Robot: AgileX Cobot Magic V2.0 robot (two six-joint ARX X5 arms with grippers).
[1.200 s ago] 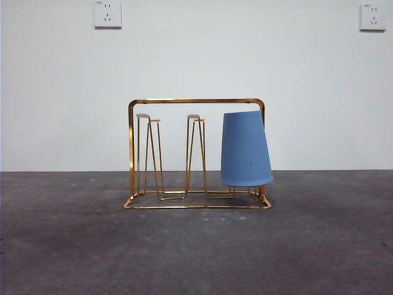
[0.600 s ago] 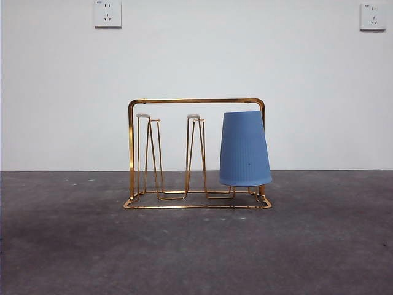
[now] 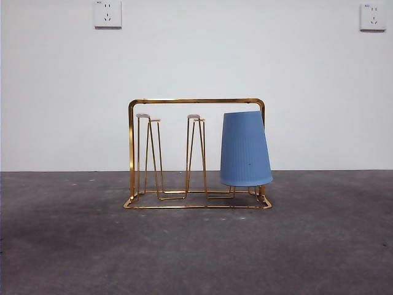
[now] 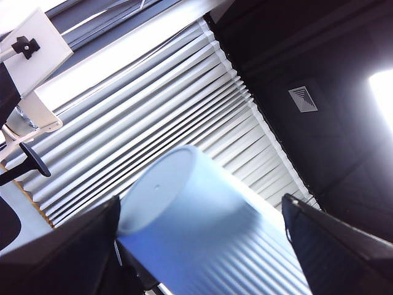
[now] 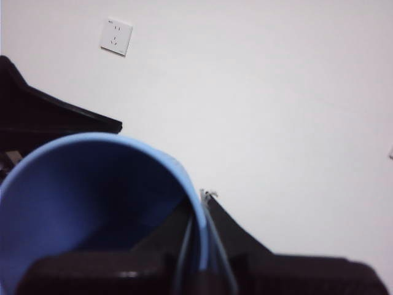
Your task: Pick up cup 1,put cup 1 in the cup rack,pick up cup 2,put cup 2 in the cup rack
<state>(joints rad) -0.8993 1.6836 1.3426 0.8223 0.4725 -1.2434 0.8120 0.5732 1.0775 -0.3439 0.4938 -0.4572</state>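
Cup 1 (image 3: 245, 149), a blue ribbed tumbler with a dark speck, hangs upside down on the right prong of the gold cup rack (image 3: 196, 101) in the front view. Cup 2 is out of the front view. In the left wrist view cup 2 (image 4: 202, 233) sits between the jaws of my left gripper (image 4: 202, 258), base facing the camera, held high under the ceiling. In the right wrist view cup 2's open mouth (image 5: 92, 209) faces the camera and my right gripper (image 5: 199, 264) pinches its rim. Neither arm shows in the front view.
The rack's left prongs (image 3: 147, 117) and middle prongs (image 3: 195, 117) carry nothing. The rack stands mid-table on a dark grey top (image 3: 196, 246) before a white wall with two sockets (image 3: 107, 13). A dark arm part (image 5: 49, 117) shows behind the cup in the right wrist view.
Cup 1 on the rack rocked slightly, still hanging with about the same small tilt. Nothing else in the front view moved.
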